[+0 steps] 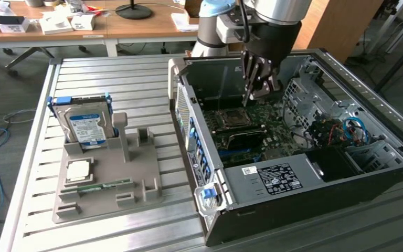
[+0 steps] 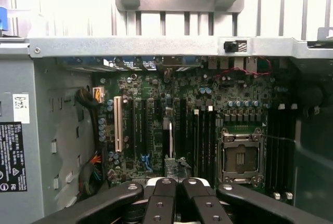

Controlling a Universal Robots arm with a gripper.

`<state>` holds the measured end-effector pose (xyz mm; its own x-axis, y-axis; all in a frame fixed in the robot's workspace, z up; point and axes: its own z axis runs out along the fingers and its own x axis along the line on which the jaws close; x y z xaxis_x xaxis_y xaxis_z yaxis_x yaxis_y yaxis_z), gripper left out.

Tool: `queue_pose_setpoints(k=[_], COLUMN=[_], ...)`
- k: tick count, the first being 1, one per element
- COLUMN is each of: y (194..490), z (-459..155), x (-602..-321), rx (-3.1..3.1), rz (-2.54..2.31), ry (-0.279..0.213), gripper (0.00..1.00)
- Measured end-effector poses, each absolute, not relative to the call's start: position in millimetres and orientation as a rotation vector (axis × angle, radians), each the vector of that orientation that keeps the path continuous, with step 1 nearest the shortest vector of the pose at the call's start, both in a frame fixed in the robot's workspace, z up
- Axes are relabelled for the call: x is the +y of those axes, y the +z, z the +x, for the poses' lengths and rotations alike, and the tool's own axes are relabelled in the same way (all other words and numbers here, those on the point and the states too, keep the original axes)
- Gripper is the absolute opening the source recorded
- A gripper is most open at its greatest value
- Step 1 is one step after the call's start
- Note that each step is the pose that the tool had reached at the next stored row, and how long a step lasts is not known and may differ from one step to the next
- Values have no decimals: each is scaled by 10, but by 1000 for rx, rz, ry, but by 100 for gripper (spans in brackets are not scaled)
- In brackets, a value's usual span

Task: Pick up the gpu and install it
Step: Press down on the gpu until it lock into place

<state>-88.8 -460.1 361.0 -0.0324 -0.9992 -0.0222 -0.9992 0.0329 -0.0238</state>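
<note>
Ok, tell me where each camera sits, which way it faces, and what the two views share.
Exterior view: off the arm, raised, looking down across the slatted table at the open computer case; the arm and its shut hand reach into the case.
Wrist view: on the wrist, facing into the case at the motherboard; the hand's black fingers show.
Shared: the motherboard, its CPU socket and the grey parts holder.

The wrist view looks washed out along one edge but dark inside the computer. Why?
In the wrist view, the slatted table beyond the open computer case glares nearly white, while the motherboard lies in the case's shadow. The exterior view is evenly lit, with the end effector above the motherboard.
</note>
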Motion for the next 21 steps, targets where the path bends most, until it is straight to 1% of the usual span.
queue_pose_setpoints(k=[21], y=[3229], z=[-889], x=[-4601], rx=[2234], rz=[-2162], ry=[-3], gripper=[11])
